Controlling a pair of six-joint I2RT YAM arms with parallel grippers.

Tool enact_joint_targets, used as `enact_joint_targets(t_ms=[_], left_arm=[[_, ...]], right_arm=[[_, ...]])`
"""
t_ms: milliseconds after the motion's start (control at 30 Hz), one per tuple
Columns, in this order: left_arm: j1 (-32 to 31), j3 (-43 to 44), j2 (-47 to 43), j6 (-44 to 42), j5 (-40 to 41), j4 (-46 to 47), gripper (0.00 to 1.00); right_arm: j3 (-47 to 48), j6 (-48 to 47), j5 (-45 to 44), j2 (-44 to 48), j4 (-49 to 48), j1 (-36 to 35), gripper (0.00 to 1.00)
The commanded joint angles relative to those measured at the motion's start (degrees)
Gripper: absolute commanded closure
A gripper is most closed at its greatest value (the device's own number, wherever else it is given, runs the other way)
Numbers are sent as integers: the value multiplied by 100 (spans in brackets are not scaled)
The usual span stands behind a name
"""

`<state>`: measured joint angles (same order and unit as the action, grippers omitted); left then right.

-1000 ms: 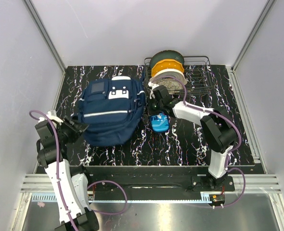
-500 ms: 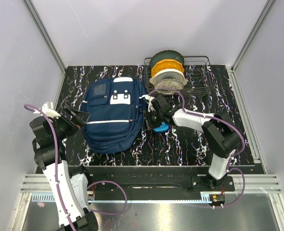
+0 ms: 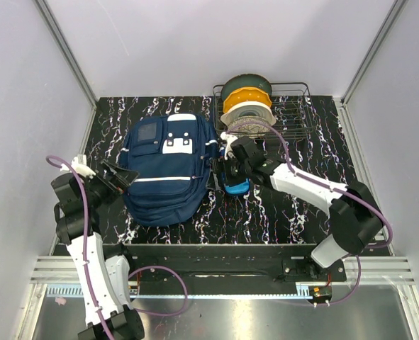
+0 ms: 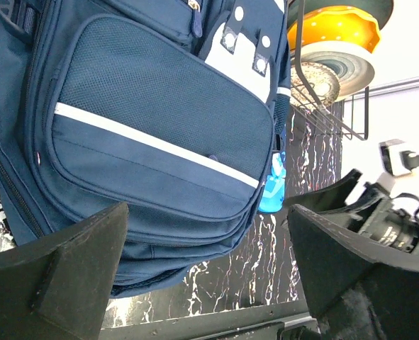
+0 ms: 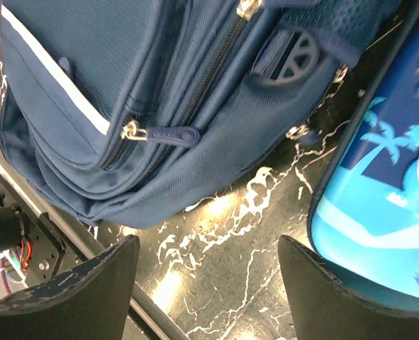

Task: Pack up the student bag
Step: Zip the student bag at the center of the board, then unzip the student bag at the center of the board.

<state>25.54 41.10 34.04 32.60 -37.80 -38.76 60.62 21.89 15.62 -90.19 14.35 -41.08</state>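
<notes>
Both apart: left claw, right claw; student bag seemingly half-hides pencil case.

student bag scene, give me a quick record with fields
student bag: lying flat, front up, zips look closed
pencil case: bright blue, close beside the bag
wire rack: behind the pencil case, holds round items
left pincer: open, empty, at the bag's side
right pincer: open, empty, between bag and pencil case
</notes>
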Motion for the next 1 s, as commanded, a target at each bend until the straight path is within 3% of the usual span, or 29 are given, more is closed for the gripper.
enact_joint_targets(t_ms=[0,167,600,967], left_arm=[[-5,-128,-12,-69,-245,343,1],[-5,-190,-3,-131,-342,352,1],[-5,-243,67,-272,-491,308,1],[-23,-217,164,-272,-509,361,1]], right_arm=[[459,-63,-802,353,261,21,11],[565,473,-1307,520,288,240,0],[1689,580,-1254,-437,666,882,0],[1787,834,-648,-886,719,1146,1]])
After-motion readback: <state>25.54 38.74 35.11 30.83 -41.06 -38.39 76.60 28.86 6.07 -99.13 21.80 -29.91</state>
